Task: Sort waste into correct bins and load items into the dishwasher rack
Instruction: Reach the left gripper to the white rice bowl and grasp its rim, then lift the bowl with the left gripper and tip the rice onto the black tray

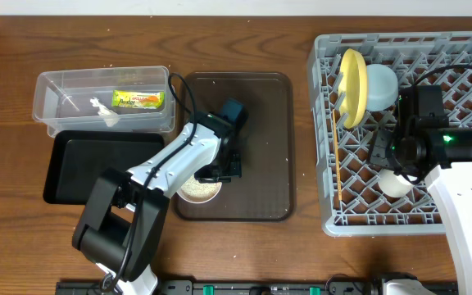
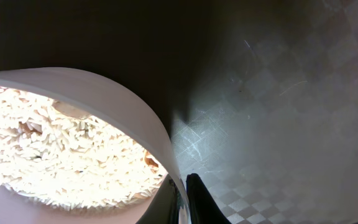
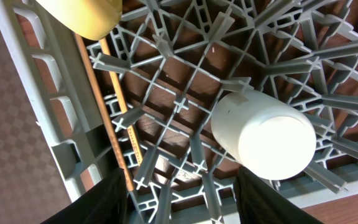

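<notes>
My left gripper is shut on the rim of the white bowl, which holds white rice crumbs and sits on the brown serving tray. In the left wrist view the fingers pinch the bowl wall, with rice inside. My right gripper is open above the grey dishwasher rack, beside the small white cup, which lies on its side in the rack. The yellow plate, light blue bowl and chopsticks are in the rack. The yellow-green wrapper lies in the clear tub.
The shallow black tray sits in front of the clear tub, left of the brown tray. A few white crumbs lie in the tub. The rack's pegs stand under my right gripper.
</notes>
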You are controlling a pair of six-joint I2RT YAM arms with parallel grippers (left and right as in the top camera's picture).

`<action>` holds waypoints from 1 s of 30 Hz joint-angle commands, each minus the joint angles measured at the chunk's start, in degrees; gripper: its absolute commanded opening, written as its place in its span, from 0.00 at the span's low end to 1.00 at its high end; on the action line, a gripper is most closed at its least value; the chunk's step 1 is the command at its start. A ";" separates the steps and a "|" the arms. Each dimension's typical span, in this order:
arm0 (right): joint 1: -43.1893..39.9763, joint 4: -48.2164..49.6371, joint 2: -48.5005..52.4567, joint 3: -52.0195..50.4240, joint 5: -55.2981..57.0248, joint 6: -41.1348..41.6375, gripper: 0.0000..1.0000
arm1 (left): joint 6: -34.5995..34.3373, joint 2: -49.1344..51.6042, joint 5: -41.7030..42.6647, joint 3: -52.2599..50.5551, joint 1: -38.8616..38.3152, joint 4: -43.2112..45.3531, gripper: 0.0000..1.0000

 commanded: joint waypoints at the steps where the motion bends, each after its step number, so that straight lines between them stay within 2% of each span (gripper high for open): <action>1: -0.55 -0.04 0.24 -0.13 0.15 0.57 0.54 | -0.11 -0.46 -0.46 0.68 0.04 -0.13 0.06; 15: -0.55 -0.22 0.24 -0.13 0.15 0.57 0.55 | 2.51 -14.86 -1.79 3.43 2.47 -2.71 0.06; 18: -0.55 -0.26 0.24 -0.13 0.15 0.57 0.55 | 4.02 -18.43 -0.24 3.43 6.27 -2.84 0.06; 23: -0.55 -0.26 0.24 -0.13 0.15 0.55 0.55 | 10.71 -22.18 6.93 3.43 16.17 -2.95 0.06; 30: -0.55 -0.28 0.24 -0.13 0.15 0.55 0.55 | 19.98 -21.49 22.45 2.93 32.61 -4.09 0.06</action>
